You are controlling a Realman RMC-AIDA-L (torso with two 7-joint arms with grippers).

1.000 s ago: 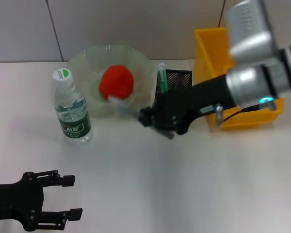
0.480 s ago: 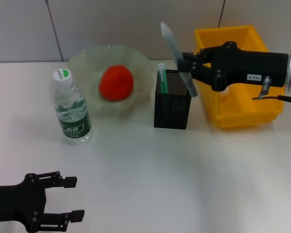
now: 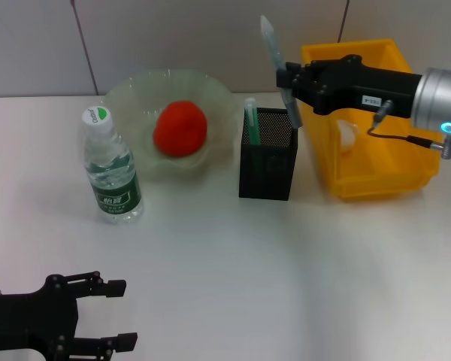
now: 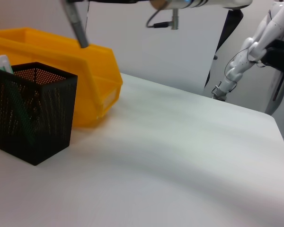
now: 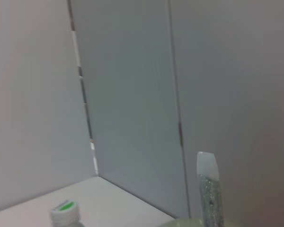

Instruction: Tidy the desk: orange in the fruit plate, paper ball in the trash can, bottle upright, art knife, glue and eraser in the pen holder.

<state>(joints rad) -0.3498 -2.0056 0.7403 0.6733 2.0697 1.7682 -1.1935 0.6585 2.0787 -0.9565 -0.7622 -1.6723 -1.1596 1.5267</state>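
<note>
Holding my right gripper (image 3: 292,84) pinched on a slim grey pen-shaped tool (image 3: 276,64) above the square black mesh pen holder (image 3: 267,154); left gripper (image 3: 98,314) sits spread open.

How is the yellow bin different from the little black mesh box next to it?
The yellow bin is wide with solid, sloped plastic walls; the black mesh box is narrow, tall and see-through mesh. The bin holds a white paper wad; the box holds a green pen, and the right gripper holds a grey stick above it. Both stand upright and open-topped on the white desk.
</note>
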